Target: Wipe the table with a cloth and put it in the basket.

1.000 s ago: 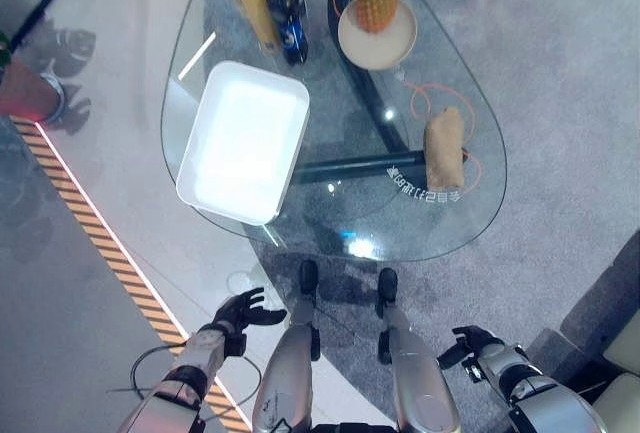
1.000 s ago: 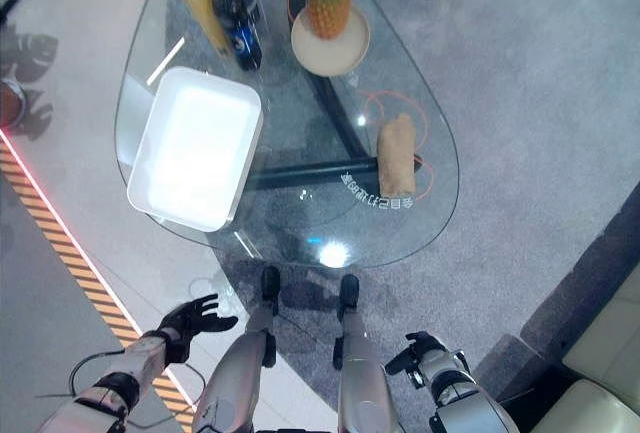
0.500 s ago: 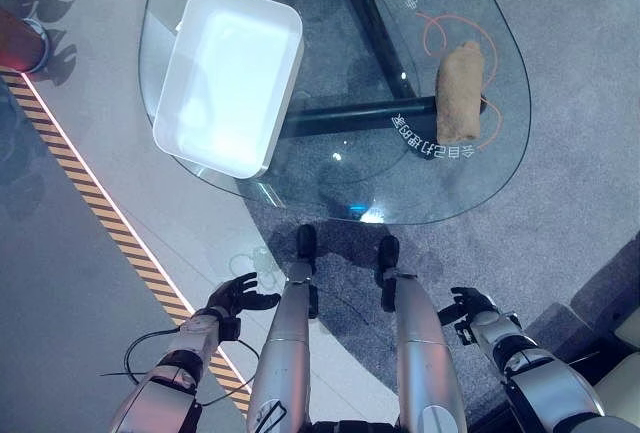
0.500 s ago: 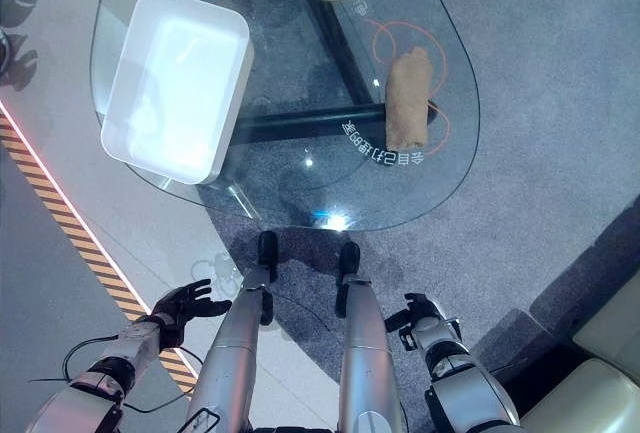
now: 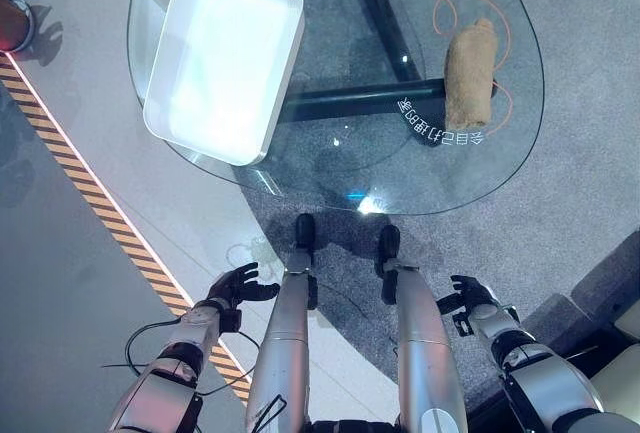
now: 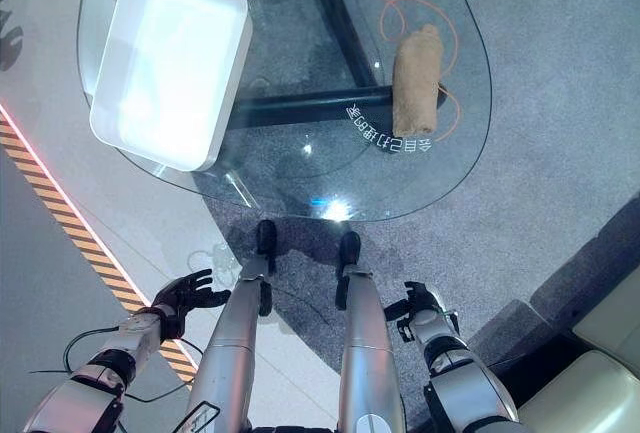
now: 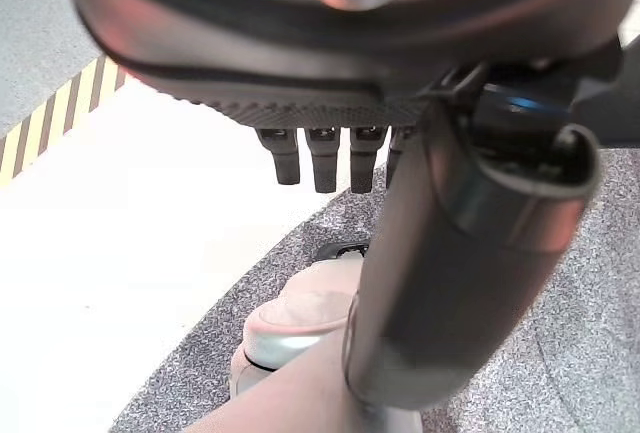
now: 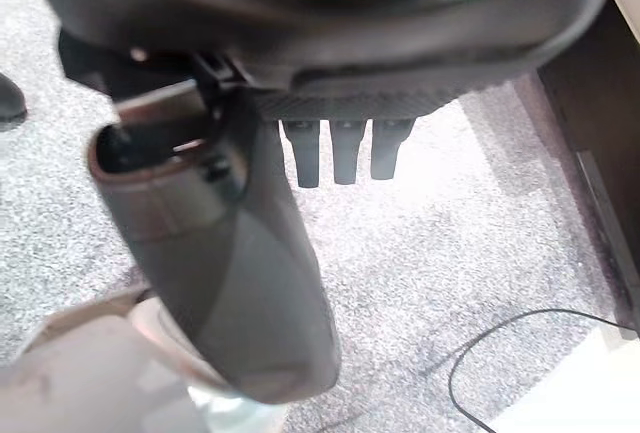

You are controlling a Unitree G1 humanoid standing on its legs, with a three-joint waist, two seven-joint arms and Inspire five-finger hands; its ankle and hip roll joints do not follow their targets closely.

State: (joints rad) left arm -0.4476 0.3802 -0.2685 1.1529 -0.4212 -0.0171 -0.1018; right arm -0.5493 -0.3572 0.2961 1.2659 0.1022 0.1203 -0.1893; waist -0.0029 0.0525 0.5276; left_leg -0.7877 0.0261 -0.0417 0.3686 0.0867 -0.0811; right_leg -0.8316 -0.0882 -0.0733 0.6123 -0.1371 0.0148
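Note:
A rolled tan cloth (image 5: 470, 74) lies on the right part of the glass table (image 5: 330, 163), over an orange ring mark. A white rectangular basket (image 5: 222, 56) stands on the table's left part. Both hands hang low, well short of the table's near edge. My left hand (image 5: 238, 285) is at the lower left with relaxed, spread fingers (image 7: 323, 158) and holds nothing. My right hand (image 5: 466, 300) is at the lower right, its fingers (image 8: 343, 151) straight and empty too.
A dark bar of the table's frame (image 5: 345, 101) runs under the glass. A yellow-and-black striped line (image 5: 95, 203) crosses the floor at the left. A beige seat (image 6: 590, 393) stands at the lower right. Grey carpet lies under the table.
The whole picture has shifted up, so the camera has moved; bottles and pineapple plate have left the top edge. Both hands hang much as before.

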